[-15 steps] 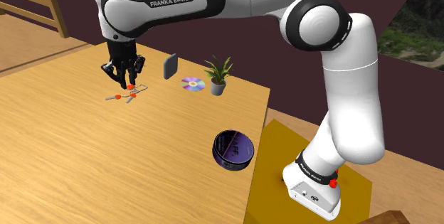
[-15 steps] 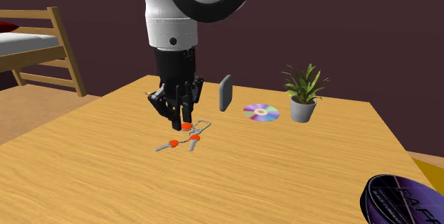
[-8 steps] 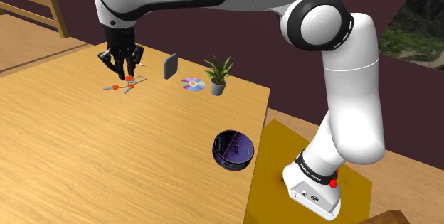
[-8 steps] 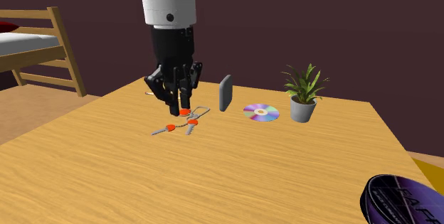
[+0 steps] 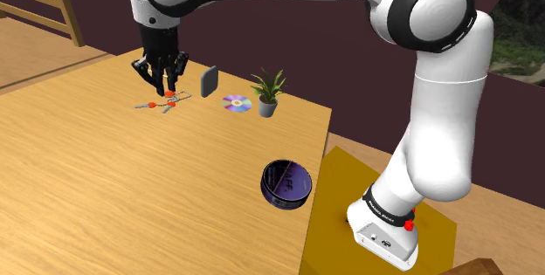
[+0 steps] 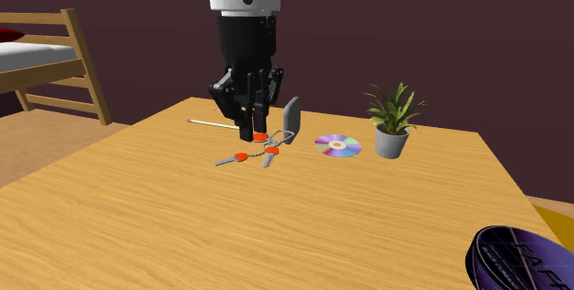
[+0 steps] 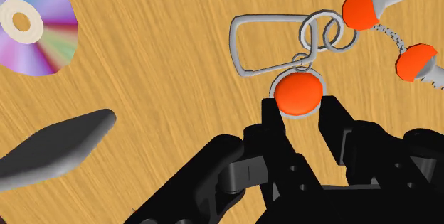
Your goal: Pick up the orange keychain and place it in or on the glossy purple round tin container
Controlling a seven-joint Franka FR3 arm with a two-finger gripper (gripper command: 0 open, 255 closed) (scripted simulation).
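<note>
- The gripper (image 6: 254, 135) is clamped on the round tag of the orange keychain (image 7: 295, 91), in the shoulder view's upper left, near the far edge of the table (image 5: 105, 195).
- Bare wood spreads across the lower left.
- The purple tin (image 5: 286, 183) sits at lower middle, beside the table's right edge.

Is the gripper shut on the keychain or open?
Shut on the keychain: in the wrist view the gripper clasps its round orange tag between both fingers.

The shoulder camera sits high beside the stand (image 5: 332, 230), looking down across the table (image 5: 131, 195). The second exterior camera stands lower and nearer, facing the far edge; both catch the disc (image 5: 237, 103), plant (image 5: 267, 94) and purple tin (image 5: 286, 183). The wrist camera hangs close above the keychain.
</note>
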